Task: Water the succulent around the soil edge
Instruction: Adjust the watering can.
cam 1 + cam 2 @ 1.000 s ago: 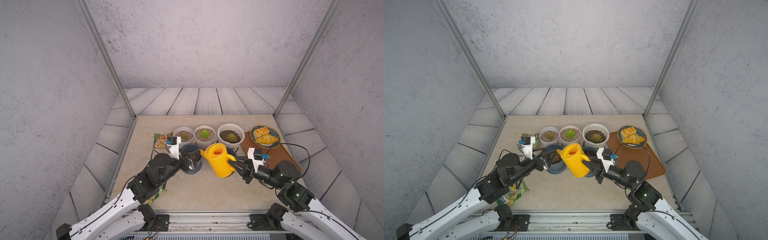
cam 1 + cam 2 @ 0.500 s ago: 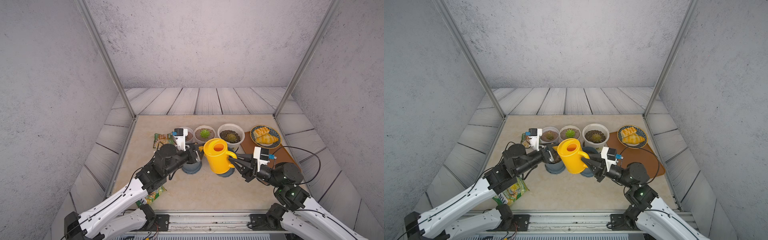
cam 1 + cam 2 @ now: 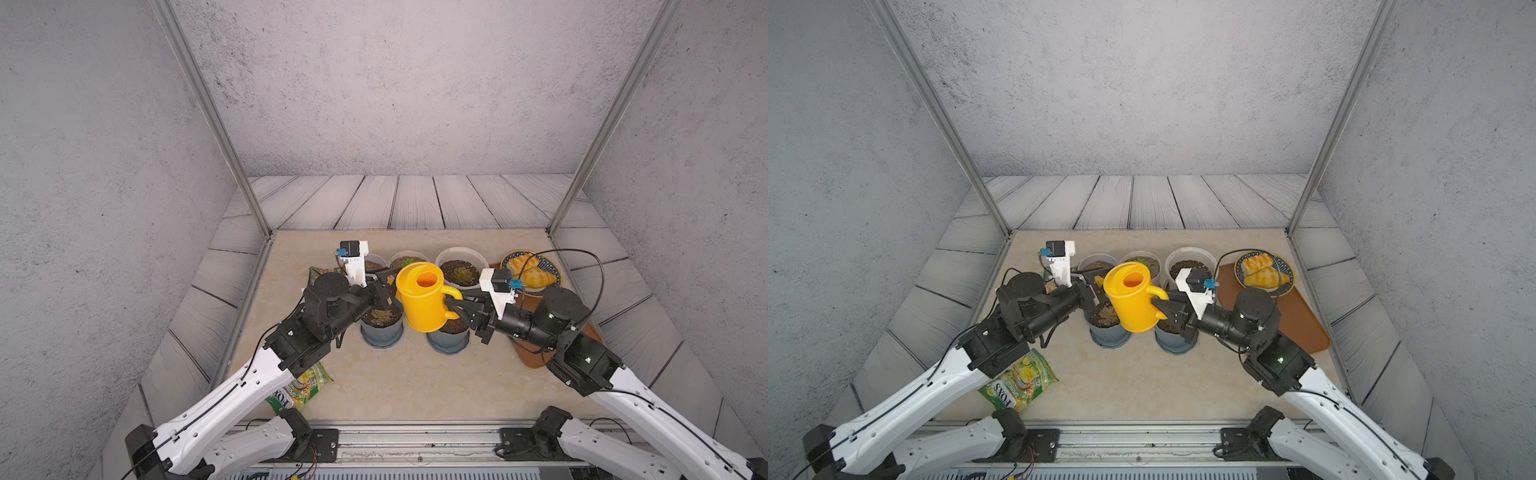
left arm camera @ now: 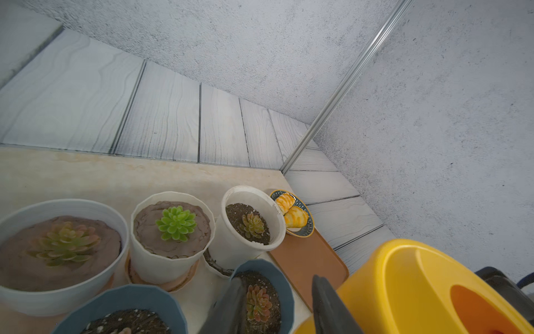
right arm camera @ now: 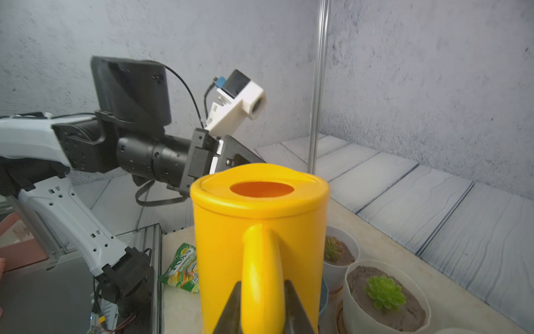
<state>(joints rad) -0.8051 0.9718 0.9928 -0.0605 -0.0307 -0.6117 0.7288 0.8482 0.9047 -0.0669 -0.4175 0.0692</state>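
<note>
The right gripper (image 5: 261, 300) is clamped on the handle of the yellow watering can (image 3: 424, 303), which is held upright above the tabletop (image 3: 395, 374). The left gripper (image 4: 276, 289) is seen with its jaws apart at the can's spout side; whether the can is touched cannot be told. The succulent (image 3: 380, 318) is found in a blue pot (image 3: 382, 338) below that gripper. A second blue pot (image 3: 446, 345) is partly hidden under the can. Three white pots (image 4: 173, 260) are lined up behind.
</note>
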